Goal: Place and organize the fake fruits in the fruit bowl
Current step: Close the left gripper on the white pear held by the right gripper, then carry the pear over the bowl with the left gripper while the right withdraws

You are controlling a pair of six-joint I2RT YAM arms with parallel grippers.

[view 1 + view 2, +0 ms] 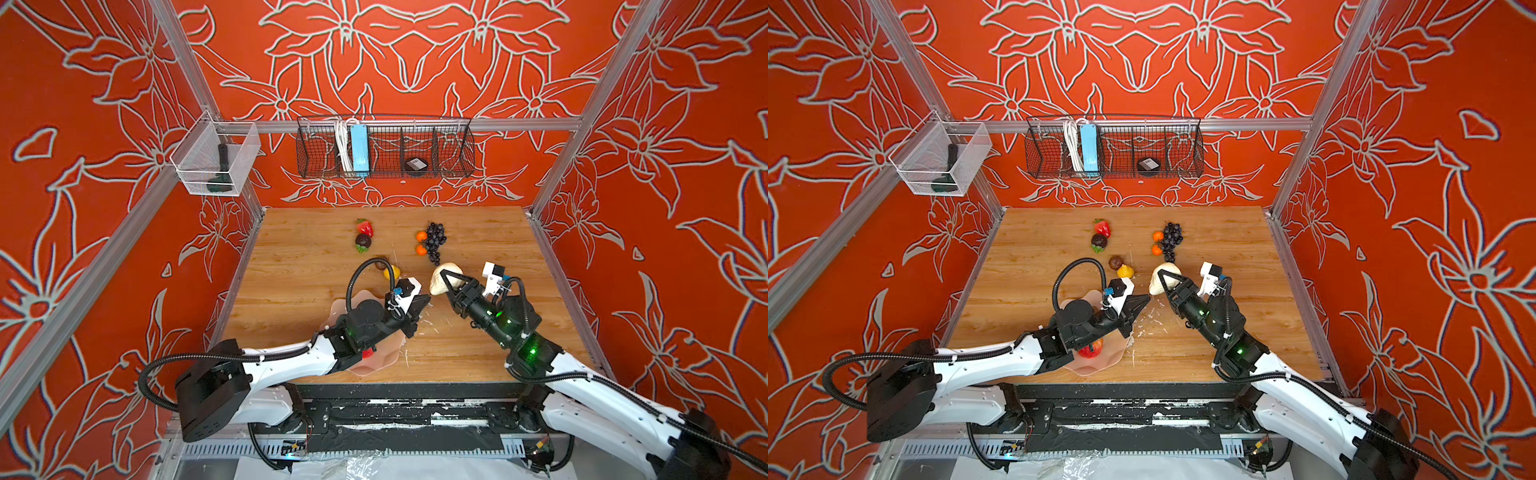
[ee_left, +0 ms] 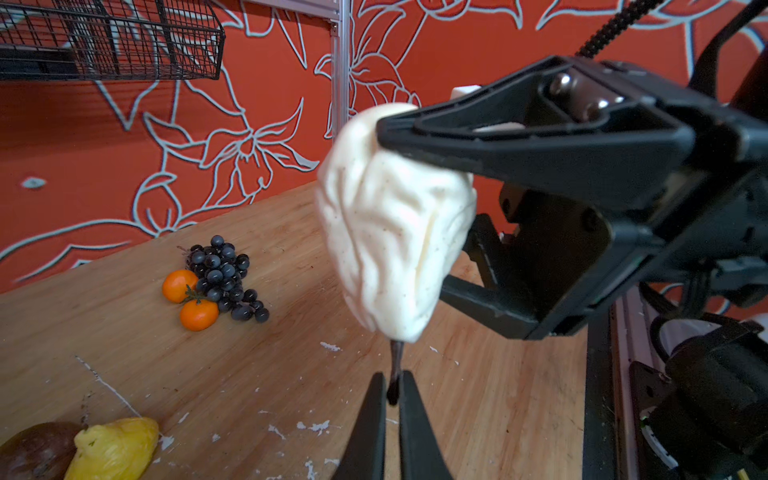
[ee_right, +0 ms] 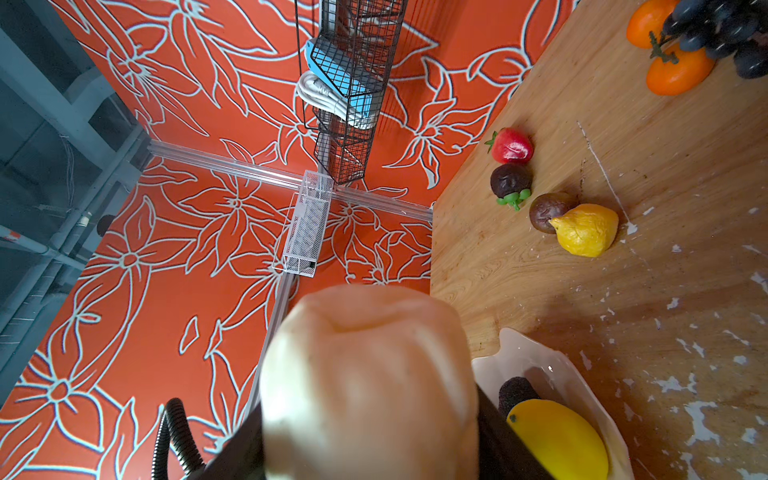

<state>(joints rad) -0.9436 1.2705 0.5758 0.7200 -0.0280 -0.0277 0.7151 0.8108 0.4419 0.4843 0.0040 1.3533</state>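
My right gripper is shut on a wrinkled beige fruit, holding it above the middle of the table. The same beige fruit hangs stem-down in the left wrist view. My left gripper is shut on its dark stem. The pale pink fruit bowl lies at the front left, mostly under my left arm. It holds a red apple, a yellow lemon and a dark avocado. On the wood lie a strawberry, a mangosteen, a grape bunch, two oranges, a lemon and a brown fruit.
A black wire basket with a blue power strip hangs on the back wall. A clear mesh bin hangs on the left wall. White flecks mark the table between the arms. Aluminium posts frame the table's edges.
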